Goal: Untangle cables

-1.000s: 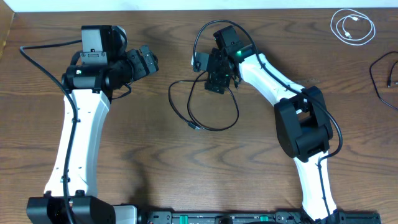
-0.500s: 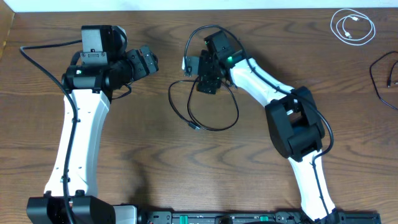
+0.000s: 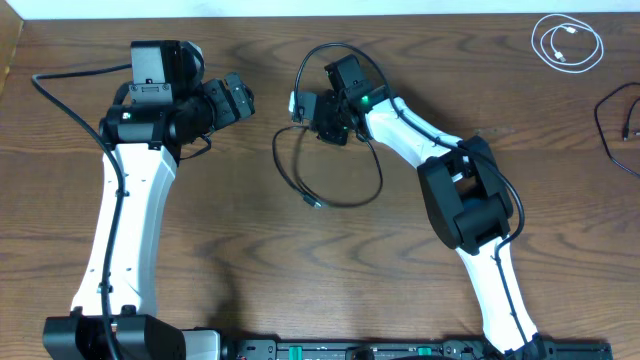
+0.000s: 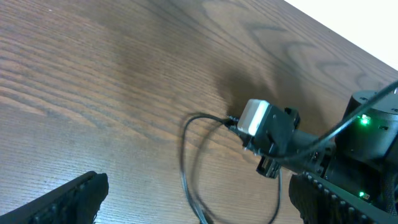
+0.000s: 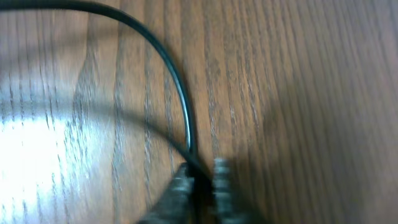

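Observation:
A thin black cable (image 3: 345,200) lies in loose loops on the wooden table at centre. My right gripper (image 3: 322,122) is down at the top left of those loops. In the right wrist view its jaws are shut on the black cable (image 5: 181,93), which runs up and away from between the fingertips (image 5: 180,183). My left gripper (image 3: 243,100) hovers to the left of the loops, open and holding nothing. Its wrist view shows the cable (image 4: 185,155) curving below the right arm's wrist (image 4: 273,134). A coiled white cable (image 3: 567,43) rests at the far back right.
Another black cable (image 3: 618,125) trails along the table's right edge. The right arm's elbow (image 3: 465,195) stands just right of the loops. The left arm (image 3: 130,200) runs down the left side.
My right gripper has moved left and slightly to the front over the loops and has gone from open to shut on the black cable. The left arm has stayed still.

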`<action>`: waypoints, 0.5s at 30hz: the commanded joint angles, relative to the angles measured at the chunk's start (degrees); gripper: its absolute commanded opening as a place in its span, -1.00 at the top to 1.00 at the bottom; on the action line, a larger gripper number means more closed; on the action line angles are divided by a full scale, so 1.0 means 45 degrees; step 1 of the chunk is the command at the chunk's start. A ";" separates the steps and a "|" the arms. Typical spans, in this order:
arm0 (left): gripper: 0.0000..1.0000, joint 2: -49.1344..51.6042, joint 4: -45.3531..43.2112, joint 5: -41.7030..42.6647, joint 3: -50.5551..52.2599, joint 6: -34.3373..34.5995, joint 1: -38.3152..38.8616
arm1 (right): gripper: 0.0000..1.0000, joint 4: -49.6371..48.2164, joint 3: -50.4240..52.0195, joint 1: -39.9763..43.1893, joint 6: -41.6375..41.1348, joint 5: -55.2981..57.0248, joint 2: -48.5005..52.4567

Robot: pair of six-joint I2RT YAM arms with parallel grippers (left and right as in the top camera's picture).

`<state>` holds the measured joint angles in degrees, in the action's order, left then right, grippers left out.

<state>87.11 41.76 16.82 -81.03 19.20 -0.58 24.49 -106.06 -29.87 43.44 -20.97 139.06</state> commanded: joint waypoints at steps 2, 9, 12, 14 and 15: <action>-0.96 0.0024 0.0005 0.0107 -0.0146 -0.0262 0.0000 | 0.98 0.0408 0.0185 0.0000 -0.4658 0.1404 0.0690; -0.96 0.0024 0.0000 0.0107 -0.0146 -0.0262 0.0000 | 0.98 0.1787 0.0165 0.0782 -0.8369 0.2011 -0.0651; -0.96 0.0024 0.0005 0.0107 -0.0146 -0.0262 0.0000 | 0.98 0.2628 0.0165 0.1229 -0.8937 0.2030 -0.1744; -0.96 0.0024 0.0000 0.0107 -0.0146 -0.0262 0.0000 | 0.98 0.3565 0.0165 0.1797 -1.0224 0.3235 -0.2914; -0.96 0.0024 0.0005 0.0107 -0.0146 -0.0262 0.0000 | 0.98 0.4245 0.0165 0.2064 -1.0841 0.4216 -0.3502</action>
<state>87.11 41.74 16.82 -81.03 19.20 -0.58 40.12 -105.32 -23.24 3.75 -10.96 131.76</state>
